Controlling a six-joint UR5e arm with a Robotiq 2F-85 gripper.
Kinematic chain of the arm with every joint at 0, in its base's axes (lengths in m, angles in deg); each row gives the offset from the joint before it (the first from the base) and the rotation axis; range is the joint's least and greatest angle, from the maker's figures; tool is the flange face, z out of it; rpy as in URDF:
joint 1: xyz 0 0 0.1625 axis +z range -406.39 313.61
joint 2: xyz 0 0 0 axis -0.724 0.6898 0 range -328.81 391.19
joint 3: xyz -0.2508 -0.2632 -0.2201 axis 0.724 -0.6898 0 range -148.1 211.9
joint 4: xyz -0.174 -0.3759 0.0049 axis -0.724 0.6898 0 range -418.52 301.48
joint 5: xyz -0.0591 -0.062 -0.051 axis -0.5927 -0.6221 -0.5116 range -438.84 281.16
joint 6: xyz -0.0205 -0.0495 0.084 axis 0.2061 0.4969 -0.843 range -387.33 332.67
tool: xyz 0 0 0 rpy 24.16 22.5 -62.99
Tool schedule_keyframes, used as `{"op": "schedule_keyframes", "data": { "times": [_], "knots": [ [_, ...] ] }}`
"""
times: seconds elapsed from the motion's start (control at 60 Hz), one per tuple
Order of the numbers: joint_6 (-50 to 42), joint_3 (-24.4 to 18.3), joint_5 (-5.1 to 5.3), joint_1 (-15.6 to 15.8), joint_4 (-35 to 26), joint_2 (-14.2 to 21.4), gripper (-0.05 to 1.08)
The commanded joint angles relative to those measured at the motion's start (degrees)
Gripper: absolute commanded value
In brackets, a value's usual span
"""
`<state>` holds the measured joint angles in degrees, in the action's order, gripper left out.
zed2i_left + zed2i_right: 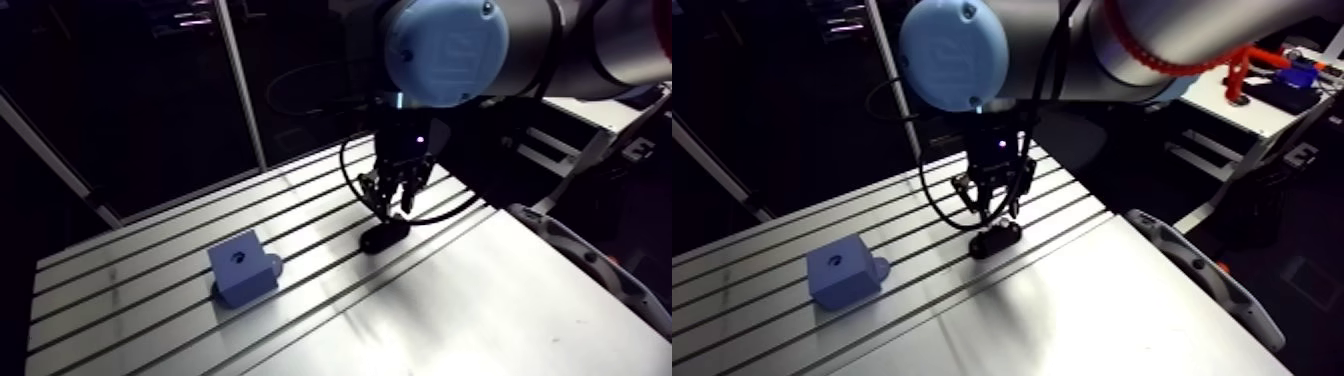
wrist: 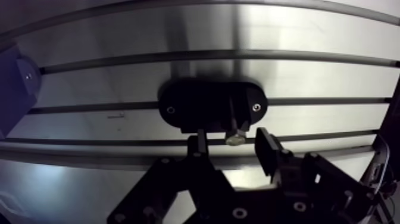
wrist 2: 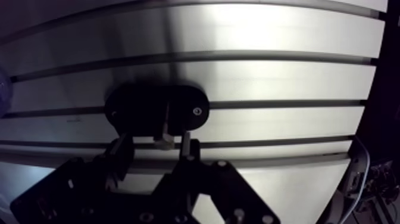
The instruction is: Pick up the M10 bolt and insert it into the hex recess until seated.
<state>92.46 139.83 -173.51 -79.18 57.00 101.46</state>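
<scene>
The gripper (image 2: 233, 148) hangs low over a black oval holder (image 2: 202, 101) near the middle of the slotted table (image 1: 480, 300). Its fingers (image 2: 269, 152) are spread, with a gap on either side of the M10 bolt (image 2: 235, 139), so nothing is gripped. The bolt's silvery end sits at the holder's rim, right between them. The blue block (image 1: 243, 268), with a hole in its face, stands well apart toward the table's left edge.
</scene>
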Motion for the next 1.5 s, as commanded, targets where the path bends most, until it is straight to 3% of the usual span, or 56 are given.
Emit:
{"op": "schedule_keyframes", "data": {
  "times": [0.017,0.867,1.5],
  "knots": [
    [0.0,0.0,0.05,0.0,0.0,-0.1,0.47],
    [0.0,0.1,-0.13,-0.1,1.1,-0.5,0.51],
    [0.1,0.0,-0.13,-0.1,1.2,-0.7,0.6]
  ]
}}
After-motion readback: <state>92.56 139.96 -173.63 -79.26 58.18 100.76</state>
